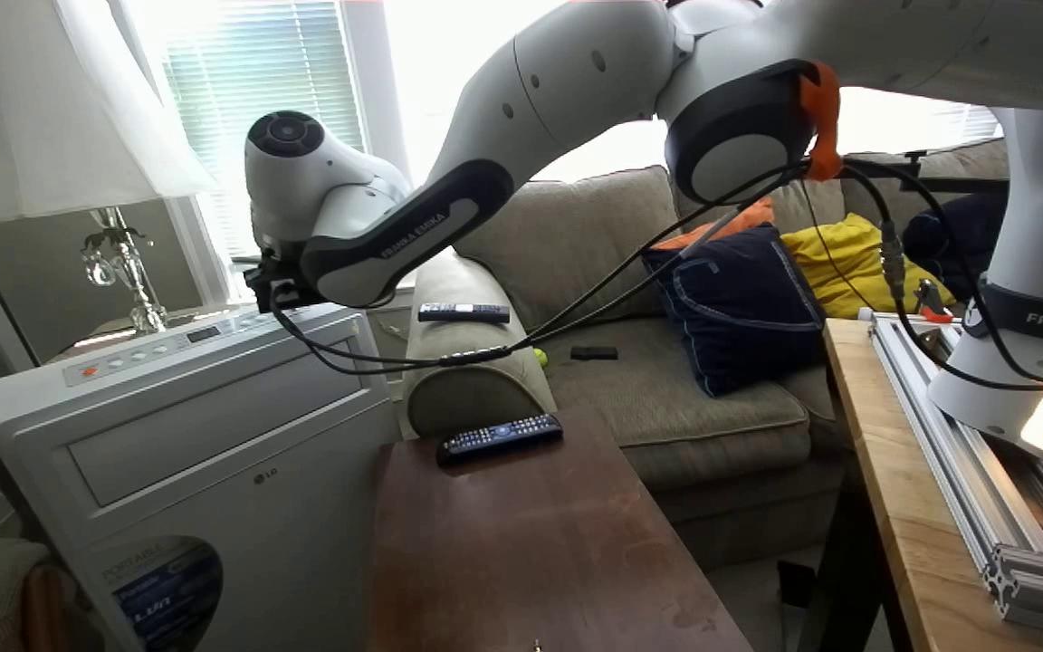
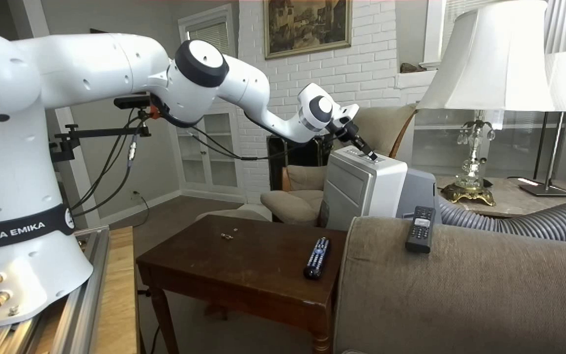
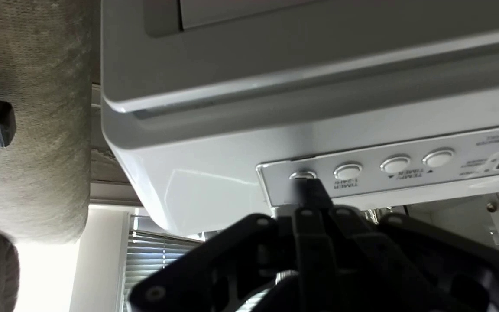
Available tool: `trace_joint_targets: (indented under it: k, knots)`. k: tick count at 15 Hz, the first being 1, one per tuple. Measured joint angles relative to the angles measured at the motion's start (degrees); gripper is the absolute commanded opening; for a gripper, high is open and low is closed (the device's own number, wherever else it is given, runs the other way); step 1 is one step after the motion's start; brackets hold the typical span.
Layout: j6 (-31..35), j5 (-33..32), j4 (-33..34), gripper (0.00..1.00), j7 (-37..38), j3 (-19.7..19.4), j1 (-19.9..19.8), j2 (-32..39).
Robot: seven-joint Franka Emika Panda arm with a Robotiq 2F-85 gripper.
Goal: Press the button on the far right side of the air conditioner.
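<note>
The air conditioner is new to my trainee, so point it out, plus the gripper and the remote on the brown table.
Air conditioner point(image 1: 245, 512): in an exterior view, on its front.
Gripper point(image 3: 312, 190): in the wrist view, midway between its closed fingertips.
Table remote point(image 2: 317, 257): in an exterior view, on its keypad.

End effector point(image 2: 371, 156) over air conditioner point(image 2: 361, 182)

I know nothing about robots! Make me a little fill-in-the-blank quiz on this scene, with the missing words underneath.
The two-letter logo on the air conditioner reads ____.
In the wrist view, the gripper partly covers the end button; the next button is labelled ____ 1-24Hr.
The white robot arm is marked FRANKA ____.
In an exterior view, the cushion just right of the navy one is ____.
Missing words: LG; TIMER; EMIKA; yellow.
</note>
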Motion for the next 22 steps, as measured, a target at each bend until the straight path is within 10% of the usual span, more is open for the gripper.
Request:
trace_joint_targets:
  k: [22]
  knots:
    - [0.56, -0.08, 3.71, 0.0, 6.74, -7.27, 1.96, 4.66]
